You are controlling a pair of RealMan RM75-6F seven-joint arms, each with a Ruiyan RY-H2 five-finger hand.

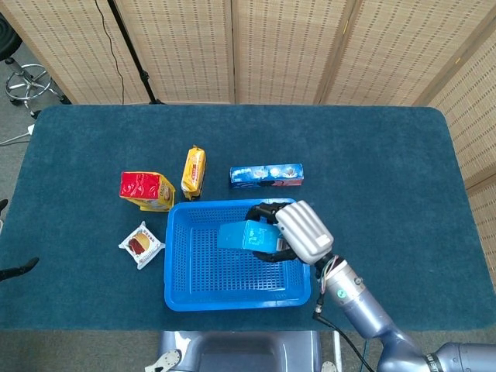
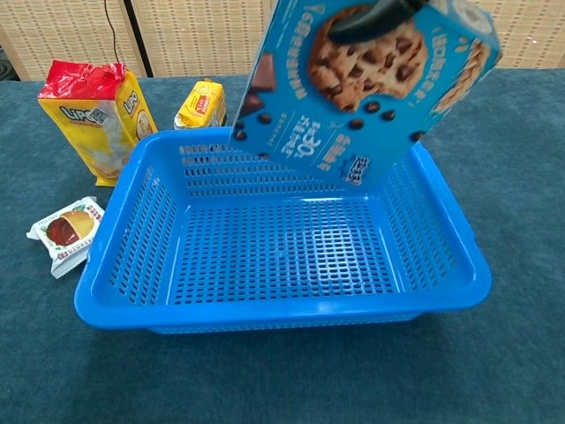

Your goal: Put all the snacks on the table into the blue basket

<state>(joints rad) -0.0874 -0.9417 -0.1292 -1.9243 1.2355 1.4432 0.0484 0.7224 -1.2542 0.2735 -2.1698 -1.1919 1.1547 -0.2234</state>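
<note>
Here we are over the blue basket (image 1: 186, 291), and we see the right hand (image 1: 298, 232) gripping the cookie box (image 1: 242, 235), dark fingers (image 1: 262, 209) wrapped around its edges. From the head view the box hangs above the middle of the basket, closer to its right side. From the chest view the same cookie box (image 2: 371, 79) fills the upper centre, tilted, its printed cookie face turned toward us, its lower edge above the basket's back wall; one dark finger (image 2: 375, 16) crosses the top of the box. We cannot tell from these views whether the box touches the basket floor, but it looks to be held in the air.

Out on the dark blue table (image 1: 387, 155), we spot four more snacks. The long blue cookie pack (image 1: 266, 175) lies just behind the basket's far rim. To its left stands the yellow cracker pack (image 1: 194, 172), close to the basket's back left corner. Further left is the red and yellow bag (image 1: 146, 191), upright, near the basket's left side. In front of that lies the small white wrapped cake (image 1: 141, 244), flat on the cloth, just beside the basket's left wall.

The left hand we see only by its dark fingertips, at the far left edge of the head view.

Behind the table stand the woven folding screens (image 1: 279, 46).
</note>
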